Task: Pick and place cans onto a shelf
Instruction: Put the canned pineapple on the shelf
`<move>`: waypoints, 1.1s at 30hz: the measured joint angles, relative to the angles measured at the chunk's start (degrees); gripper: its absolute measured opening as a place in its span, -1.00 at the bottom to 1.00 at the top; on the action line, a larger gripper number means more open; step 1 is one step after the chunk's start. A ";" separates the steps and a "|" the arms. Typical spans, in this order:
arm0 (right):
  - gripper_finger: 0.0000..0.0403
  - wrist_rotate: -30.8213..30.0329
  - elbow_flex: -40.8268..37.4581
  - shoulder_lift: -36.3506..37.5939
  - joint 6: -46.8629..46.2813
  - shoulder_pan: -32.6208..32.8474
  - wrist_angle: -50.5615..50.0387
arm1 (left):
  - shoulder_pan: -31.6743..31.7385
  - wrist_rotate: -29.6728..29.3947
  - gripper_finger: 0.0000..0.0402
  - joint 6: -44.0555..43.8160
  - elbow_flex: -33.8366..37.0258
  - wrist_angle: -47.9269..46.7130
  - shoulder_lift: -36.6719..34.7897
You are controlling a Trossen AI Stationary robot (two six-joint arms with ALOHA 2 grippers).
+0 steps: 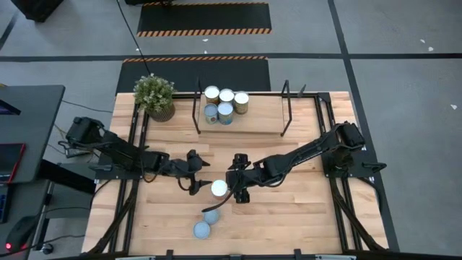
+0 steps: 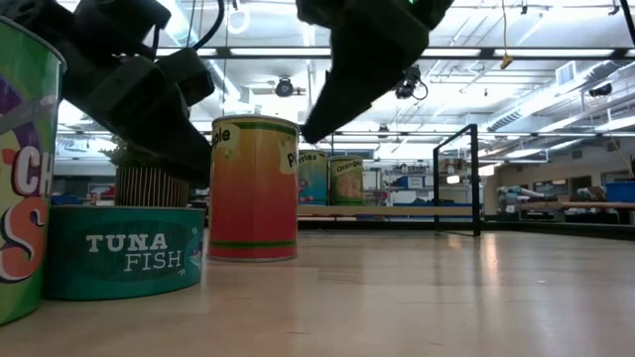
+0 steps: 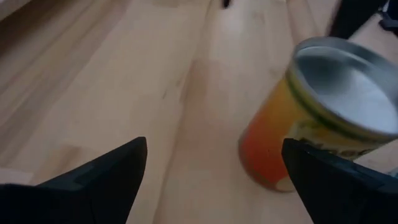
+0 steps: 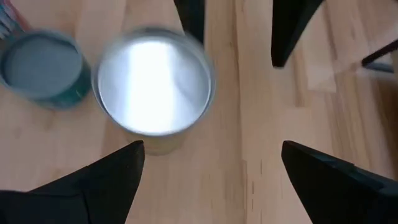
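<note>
Mid-worktop, you've got an orange can (image 1: 219, 188) standing upright between both arms, ungripped.
Your left gripper (image 1: 200, 180) and right gripper (image 1: 232, 189) flank it, jaws wide and empty, likely lining up a grab; five cans (image 1: 225, 105) already sit on the shelf (image 1: 260, 115), two more (image 1: 206, 223) wait nearby.

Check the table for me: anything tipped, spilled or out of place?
Nothing stands out. Five cans stand upright on the shelf; three more stand upright on the table, one between the open left gripper and open right gripper.
</note>
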State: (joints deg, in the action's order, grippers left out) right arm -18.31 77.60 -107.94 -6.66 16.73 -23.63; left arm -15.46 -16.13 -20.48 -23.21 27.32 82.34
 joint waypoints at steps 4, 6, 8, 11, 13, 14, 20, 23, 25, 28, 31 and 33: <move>0.92 -1.57 0.02 -0.86 1.70 -1.06 1.85 | -1.68 -1.74 0.88 -0.99 -0.78 -0.44 0.55; 0.92 -3.84 -0.04 -0.88 2.83 -2.15 1.87 | -2.55 -2.02 0.88 -1.24 -0.91 0.00 0.50; 0.92 -6.76 0.00 -0.69 3.70 -3.42 1.66 | -3.43 -2.09 0.88 -1.43 -0.89 -0.32 0.50; 0.91 -9.04 -0.02 0.22 4.47 -5.11 -0.06 | -4.62 -2.26 0.88 -1.43 -0.89 -0.49 0.50; 0.90 -8.40 -0.01 1.09 4.01 -5.63 -2.87 | -5.06 -2.34 0.88 -1.52 -0.89 -1.38 0.50; 0.90 -7.08 0.00 1.51 3.49 -5.64 -4.06 | -5.34 -2.74 0.88 -1.75 -0.89 -1.96 0.50; 0.89 1.46 -0.06 1.90 -2.84 -2.39 -8.54 | -6.91 -5.67 0.88 -2.54 -0.84 -3.72 0.50; 0.89 1.88 -1.16 1.16 -5.30 -0.09 -6.31 | -7.34 -5.71 0.88 -2.95 -0.84 -3.93 0.50; 0.89 1.99 -1.76 0.19 -6.33 1.10 -4.69 | -7.50 -5.87 0.88 -3.12 -0.84 -3.85 0.50; 0.89 2.02 -2.19 -0.42 -7.79 2.70 -1.63 | -7.69 -8.53 0.88 -3.99 -0.84 -3.64 0.50; 0.89 1.58 -2.18 -0.86 -7.46 3.83 2.54 | -7.67 -11.37 0.88 -4.15 -0.80 -2.87 0.50; 0.89 0.62 -2.07 -1.37 -6.84 4.00 6.14 | -7.65 -12.26 0.88 -4.13 -0.84 -2.44 0.50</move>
State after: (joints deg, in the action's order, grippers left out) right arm -17.68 75.53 -109.31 -13.50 20.73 -17.49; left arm -23.11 -28.39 -24.62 -24.05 24.88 82.85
